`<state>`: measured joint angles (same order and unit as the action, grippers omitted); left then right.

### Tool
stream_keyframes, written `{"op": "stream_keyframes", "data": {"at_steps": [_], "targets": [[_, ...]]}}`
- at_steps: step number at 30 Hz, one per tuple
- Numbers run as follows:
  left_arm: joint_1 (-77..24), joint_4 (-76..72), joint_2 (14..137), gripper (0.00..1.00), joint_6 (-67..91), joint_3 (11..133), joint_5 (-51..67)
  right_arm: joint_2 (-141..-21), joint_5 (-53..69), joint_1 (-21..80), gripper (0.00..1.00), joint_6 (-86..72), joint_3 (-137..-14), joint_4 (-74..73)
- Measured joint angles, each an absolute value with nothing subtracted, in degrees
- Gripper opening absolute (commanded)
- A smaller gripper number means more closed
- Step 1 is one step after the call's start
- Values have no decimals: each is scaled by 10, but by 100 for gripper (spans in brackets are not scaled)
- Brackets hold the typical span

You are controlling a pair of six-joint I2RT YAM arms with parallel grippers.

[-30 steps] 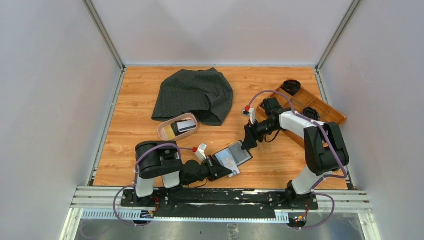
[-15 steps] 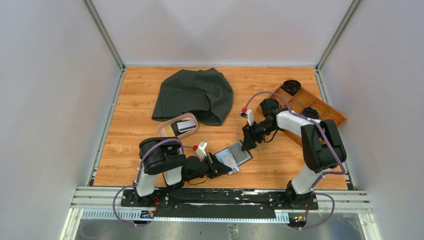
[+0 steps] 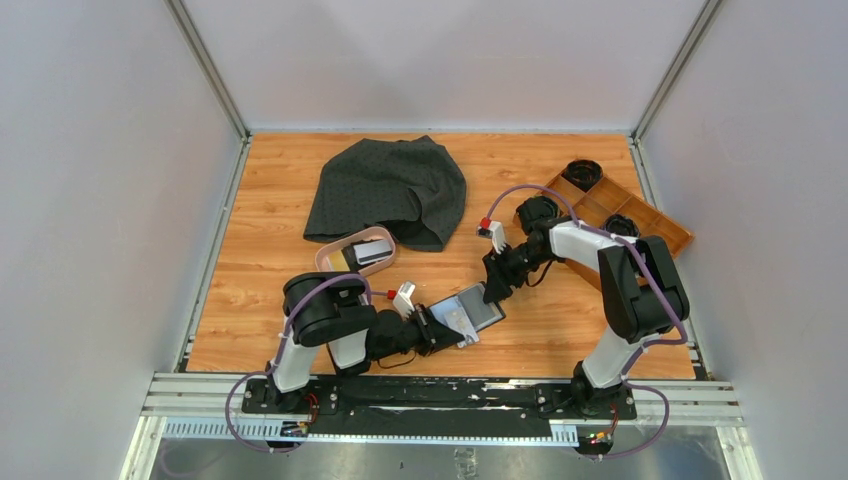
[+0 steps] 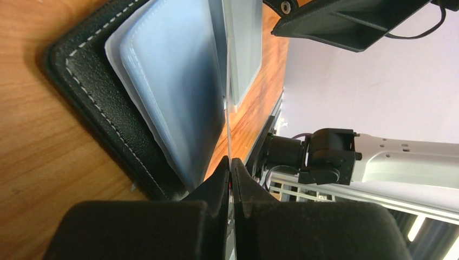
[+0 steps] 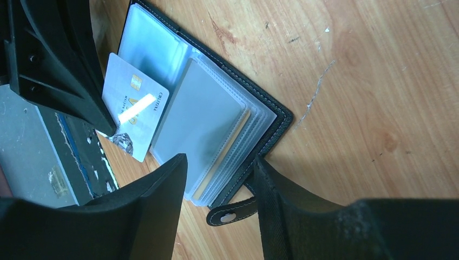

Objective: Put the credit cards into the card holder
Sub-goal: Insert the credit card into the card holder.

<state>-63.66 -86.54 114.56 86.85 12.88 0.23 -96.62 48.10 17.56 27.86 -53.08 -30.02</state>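
The black card holder [image 3: 480,306] lies open on the table, its greyish-blue pockets [image 5: 208,116] fanned upward and its snap strap [image 5: 230,215] toward my right wrist. My left gripper [image 3: 445,328] is shut on a pale credit card [image 5: 133,105] with a gold chip. The card lies against the holder's inner left side and shows edge-on in the left wrist view [image 4: 228,108]. My right gripper [image 5: 219,170] is open, its jaws astride the holder's edge and pocket stack. More credit cards [image 3: 372,250] lie in the pink dish [image 3: 328,263].
A dark grey cloth [image 3: 392,188] lies behind the dish. A long wooden tray [image 3: 655,225] with black round items [image 3: 582,172] stands at the right. The table's metal front rail [image 3: 450,392] runs just below both arm bases.
My right gripper's jaws have narrowed a little around the holder's edge. The left arm has crept slightly right with the card still pinched.
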Motion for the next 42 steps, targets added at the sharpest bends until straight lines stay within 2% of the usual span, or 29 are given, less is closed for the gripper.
{"op": "stream_keyframes", "data": {"at_steps": [42], "targets": [[-627,-867,1152,0,866,129,24,-982,458,185,49,278,-545,-311]]}}
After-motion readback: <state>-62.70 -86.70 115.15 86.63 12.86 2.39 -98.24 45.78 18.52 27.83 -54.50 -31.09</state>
